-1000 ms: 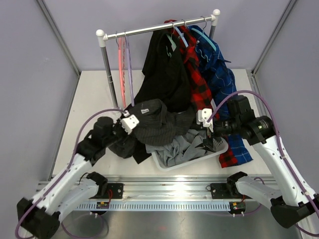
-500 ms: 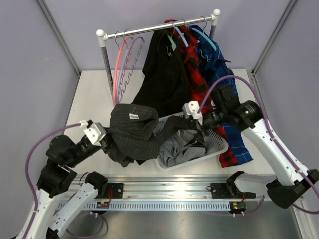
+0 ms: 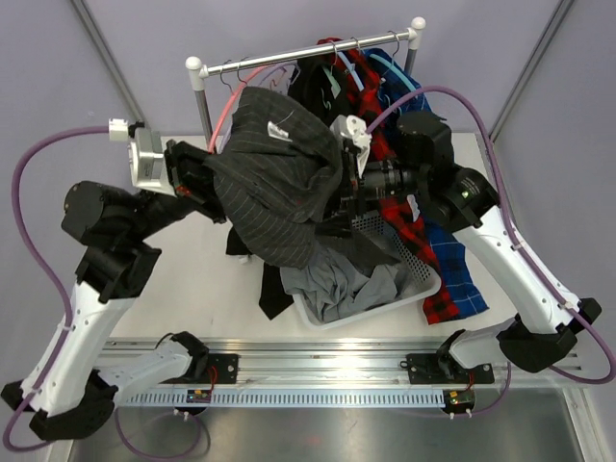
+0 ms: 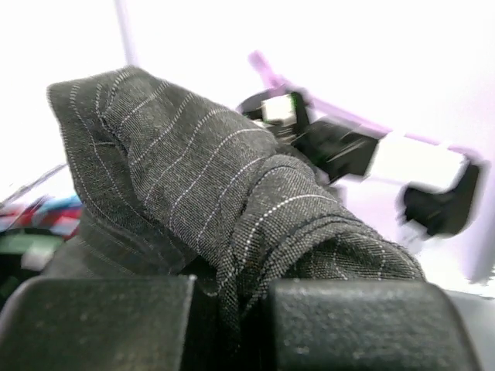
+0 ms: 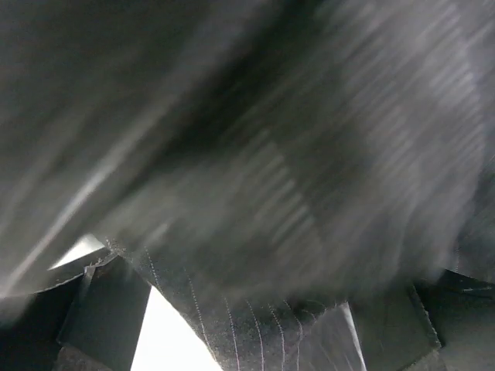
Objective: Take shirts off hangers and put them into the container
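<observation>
The charcoal pinstriped shirt (image 3: 279, 173) hangs bunched in the air above the container's (image 3: 416, 262) left end. Its tail trails toward the grey shirt (image 3: 337, 289) still lying inside, so it is probably being lifted out and up toward the clothes rack. The left gripper (image 4: 229, 317) is clamped tight on a fold of it. The right gripper (image 5: 244, 325), jaws wide apart, straddles the cloth above the container without pinching it.

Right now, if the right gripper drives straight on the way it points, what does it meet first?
The charcoal pinstriped shirt that the left gripper holds up; fabric fills the right wrist view, depth unclear.
</observation>
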